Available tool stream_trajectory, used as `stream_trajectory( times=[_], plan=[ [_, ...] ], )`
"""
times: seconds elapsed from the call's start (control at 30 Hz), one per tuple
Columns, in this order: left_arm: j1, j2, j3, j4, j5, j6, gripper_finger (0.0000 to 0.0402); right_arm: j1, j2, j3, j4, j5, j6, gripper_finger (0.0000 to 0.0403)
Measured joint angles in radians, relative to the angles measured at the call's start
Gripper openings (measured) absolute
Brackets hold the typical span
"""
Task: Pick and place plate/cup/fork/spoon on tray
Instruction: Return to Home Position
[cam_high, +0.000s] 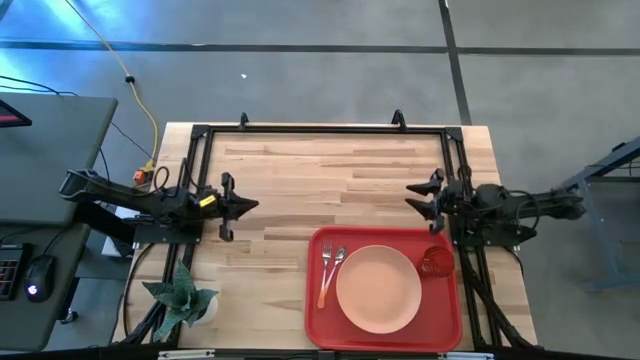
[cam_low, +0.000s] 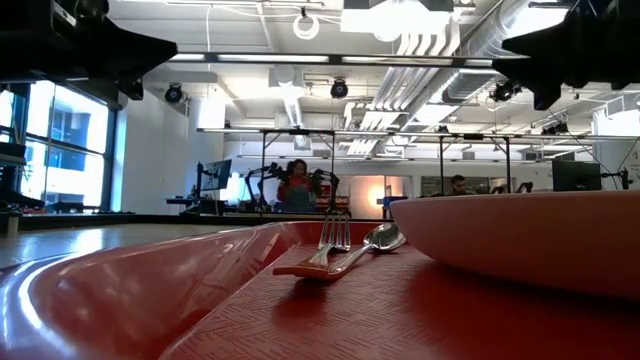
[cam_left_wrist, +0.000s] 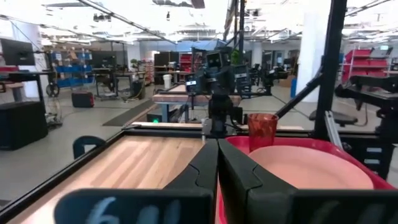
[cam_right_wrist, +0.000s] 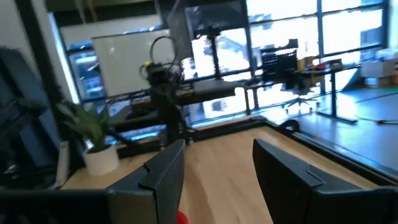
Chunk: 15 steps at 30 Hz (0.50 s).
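Wood table (cam_high: 300, 170) — tray (cam_high: 313, 300) holds plate (cam_high: 378, 288), cup (cam_high: 436, 264), fork (cam_low: 333, 236), spoon (cam_low: 384, 237).

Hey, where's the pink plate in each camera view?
High view: plate centred on the red tray, right of the fork.
Low view: plate fills the right side.
Left wrist view: plate in front of the cup.
Right wrist view: not in it.
Shared landmark: the tray.

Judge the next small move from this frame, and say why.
Probably just settle into rest: the plate, cup, fork and spoon all lie on the tray, so nothing is left to pick. The right hand, off the tray near the cup's corner and holding nothing, is open; I would shut it to match the left hand, shut across the table.
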Motion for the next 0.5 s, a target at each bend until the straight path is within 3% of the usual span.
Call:
stream_trajectory(
  times=[0.17, 0.5],
  plan=[
    [0.0, -0.061, 0.0, -0.089, 0.001, -0.001, 0.0, 0.0, -0.097, -0.063, -0.03, 0.009, 0.0, 0.0179],
    [0.0, -0.063, 0.0, -0.23, -0.015, -0.022, 0.0, -0.001, -0.086, -0.063, -0.117, 0.115, -0.009, 0.0179]
  ],
)
